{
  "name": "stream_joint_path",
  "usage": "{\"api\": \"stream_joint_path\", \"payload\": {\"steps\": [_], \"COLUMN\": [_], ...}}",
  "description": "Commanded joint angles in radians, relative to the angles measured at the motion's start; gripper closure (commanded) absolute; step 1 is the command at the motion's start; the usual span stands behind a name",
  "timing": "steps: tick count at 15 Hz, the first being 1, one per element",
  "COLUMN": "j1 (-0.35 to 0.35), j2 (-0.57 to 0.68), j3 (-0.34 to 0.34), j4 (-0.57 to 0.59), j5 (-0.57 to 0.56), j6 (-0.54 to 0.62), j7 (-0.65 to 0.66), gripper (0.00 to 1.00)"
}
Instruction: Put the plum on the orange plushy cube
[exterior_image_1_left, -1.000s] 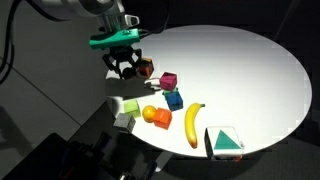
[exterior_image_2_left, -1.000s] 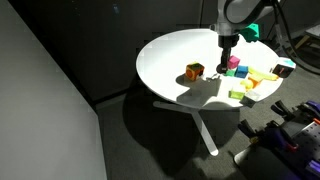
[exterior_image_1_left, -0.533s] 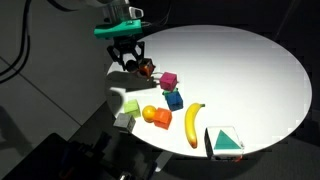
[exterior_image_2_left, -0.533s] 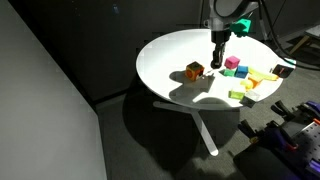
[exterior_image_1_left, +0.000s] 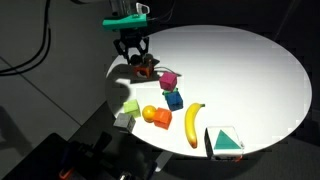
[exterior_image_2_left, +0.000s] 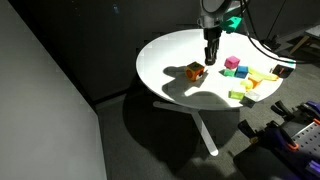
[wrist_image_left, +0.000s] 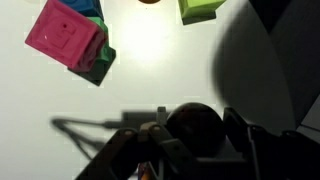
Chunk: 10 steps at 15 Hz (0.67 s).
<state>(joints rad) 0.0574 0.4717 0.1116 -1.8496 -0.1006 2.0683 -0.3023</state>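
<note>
The plum (wrist_image_left: 195, 122) is a dark round fruit held between my gripper's (wrist_image_left: 196, 132) fingers in the wrist view. In both exterior views my gripper (exterior_image_1_left: 133, 58) (exterior_image_2_left: 211, 57) hangs a little above the white table, close beside the orange plushy cube (exterior_image_1_left: 147, 70) (exterior_image_2_left: 194, 71). The cube sits on the table near its edge, with green and red patches. Only a small part of the cube shows in the wrist view.
A magenta cube (exterior_image_1_left: 168, 80) (wrist_image_left: 68, 38), blue cube (exterior_image_1_left: 174, 99), yellow-orange ball (exterior_image_1_left: 150, 113), plain orange block (exterior_image_1_left: 161, 120), banana (exterior_image_1_left: 193, 123), green block (exterior_image_1_left: 130, 106) (wrist_image_left: 200, 10) and a white box (exterior_image_1_left: 226, 141) with a teal triangle lie on the round white table (exterior_image_1_left: 250, 70).
My gripper, shut on the plum, has risen and moved across the table away from the cluster of toys, ending closer to the orange plushy cube.
</note>
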Motion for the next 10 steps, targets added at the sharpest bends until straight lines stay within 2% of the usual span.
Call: {"api": "stream_joint_path", "payload": {"steps": [1, 10], "j1": [0.012, 0.034], "j2": [0.079, 0.238], "j3": [-0.005, -0.004], "j4": [0.138, 0.371], "j5": [0.006, 0.005], "j6": [-0.080, -0.163], "j7": [0.029, 0.056], "gripper": [0.66, 0.66]}}
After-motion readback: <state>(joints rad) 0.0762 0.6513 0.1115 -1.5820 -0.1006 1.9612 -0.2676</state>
